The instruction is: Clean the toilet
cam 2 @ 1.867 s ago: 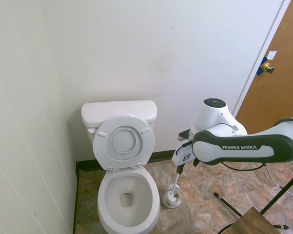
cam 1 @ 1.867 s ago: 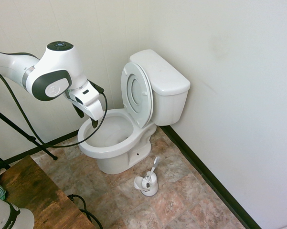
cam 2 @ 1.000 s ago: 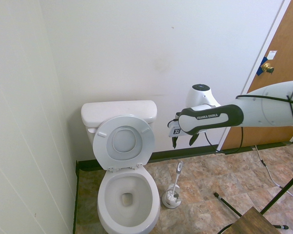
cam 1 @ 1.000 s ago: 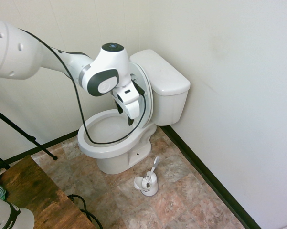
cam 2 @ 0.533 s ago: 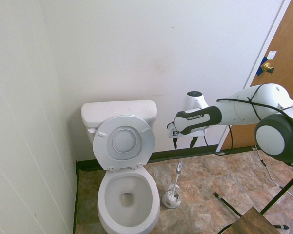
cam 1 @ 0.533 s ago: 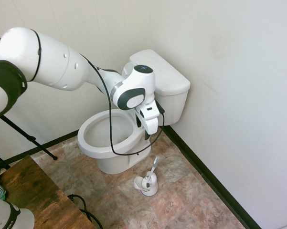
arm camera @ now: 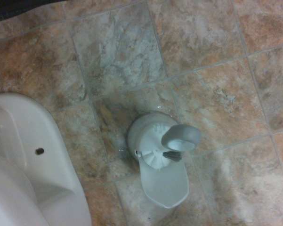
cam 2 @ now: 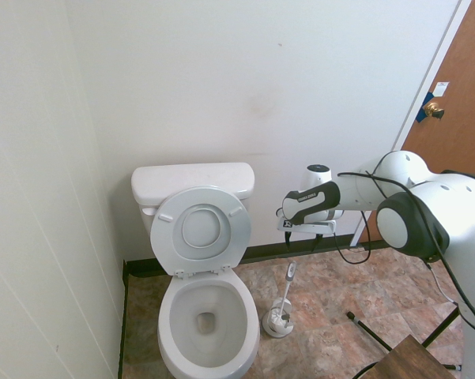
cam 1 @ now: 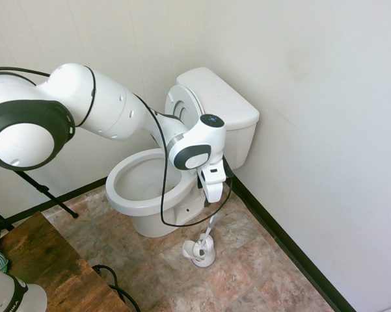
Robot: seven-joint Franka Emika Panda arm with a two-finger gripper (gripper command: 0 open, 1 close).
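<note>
Currently one end effector (cam 2: 303, 242) — wide open, empty — hangs near one toilet brush (cam 2: 286, 286), one toilet (cam 2: 208, 322).

1. Pale panelled wall (cam 2: 47, 189) with thin vertical grooves, meeting a plain white wall (cam 2: 261, 95) at a corner.
2. Dark baseboard (cam 1: 280, 240) along the foot of the walls.
3. Floor (cam 1: 234, 286) of mottled tan, pink and grey tiles (rather like stone).
4. Brown door (cam 2: 458, 103) with a brass knob (cam 2: 433, 111).
5. Wooden table (cam 1: 52, 266), its top dark and streaky.
6. Soft, even light.
</note>
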